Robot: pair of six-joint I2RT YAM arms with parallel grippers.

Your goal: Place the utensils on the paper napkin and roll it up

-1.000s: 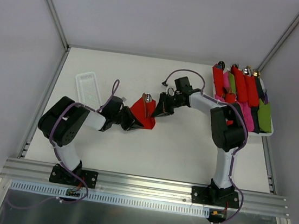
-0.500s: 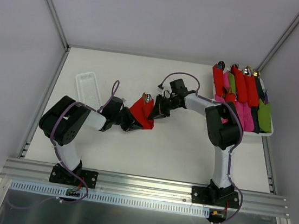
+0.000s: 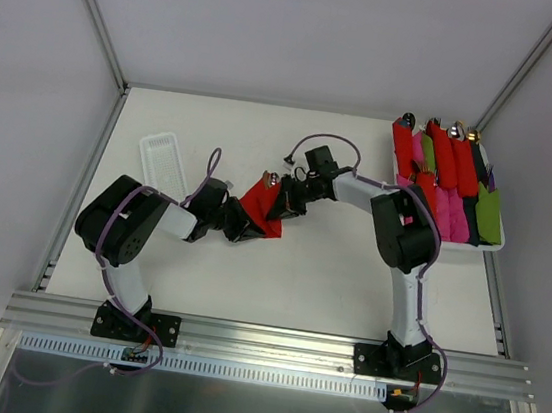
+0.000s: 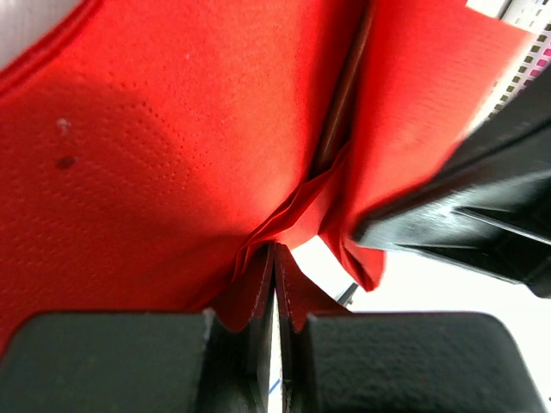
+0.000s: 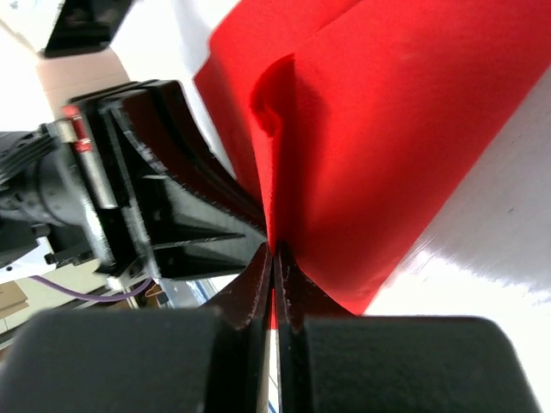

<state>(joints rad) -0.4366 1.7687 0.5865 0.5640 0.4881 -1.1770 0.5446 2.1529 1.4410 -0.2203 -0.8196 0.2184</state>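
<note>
Top external view: a two-armed robot's work table, described by me, the robot. Both of my arms reach to the middle of the table, where the paper napkin (image 3: 259, 207) stands bunched up into a loose red tent instead of lying flat. The utensils (image 3: 272, 180) are inside it. Only a shiny spoon head and a brown utensil end poke out at the far end, and the other pieces are hidden by the paper.

My left gripper (image 3: 241, 224) and my right gripper are close together at the napkin's near end. In the left wrist view, my left fingers are pressed together with a pleat of red paper pinched between them. A thin dark line runs up the fold and may be a handle. In the right wrist view, my right fingers are likewise closed tight on the napkin's edge, with the left gripper just beyond the sheet.

I judge that the placing step is done and the rolling is only partly done. The paper is folded over the cutlery but slack and open, so it needs winding into a tight tube.

A white tray (image 3: 490, 248) at the far right holds finished rolled bundles (image 3: 443, 157) in red, pink and green, metal tips showing. A smaller white ribbed tray (image 3: 163, 165) lies at the far left; I cannot tell whether anything is in it.
</note>
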